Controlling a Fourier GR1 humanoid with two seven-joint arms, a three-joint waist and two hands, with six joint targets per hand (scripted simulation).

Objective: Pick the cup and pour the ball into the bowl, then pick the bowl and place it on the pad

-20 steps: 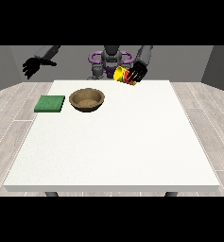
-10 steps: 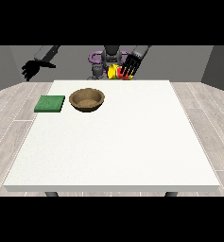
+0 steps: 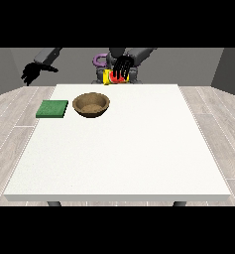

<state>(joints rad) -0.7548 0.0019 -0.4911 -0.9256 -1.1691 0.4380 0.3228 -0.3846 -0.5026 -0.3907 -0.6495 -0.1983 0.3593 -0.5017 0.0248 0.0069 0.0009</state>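
A: Where is the cup (image 3: 110, 77) seen?

B: It is held up above the table's far edge, under the hand at the view's right (image 3: 122, 66), whose dark fingers are curled down over it. A yellow body is shown, tipped on its side, with a red patch at the end nearer the fingers. Whether that red is the ball or part of the cup cannot be told.

A: And the bowl (image 3: 91, 104)?

B: It is found below that hand and a little toward the view's left, resting on the table (image 3: 124, 149). A round, shallow shape is presented, brown with a wood-like look, its rim darker than its speckled inside.

A: What lies beyond it?

B: A flat, square green pad (image 3: 52, 108) is set just beside the bowl, farther from the holding hand, with a slight gap between them. Its surface looks matte.

A: The other hand?

B: The hand at the view's left (image 3: 31, 73) is raised off the table's far left corner, well apart from everything. Its fingers lie open and spread. The table itself is white, smooth and rectangular.
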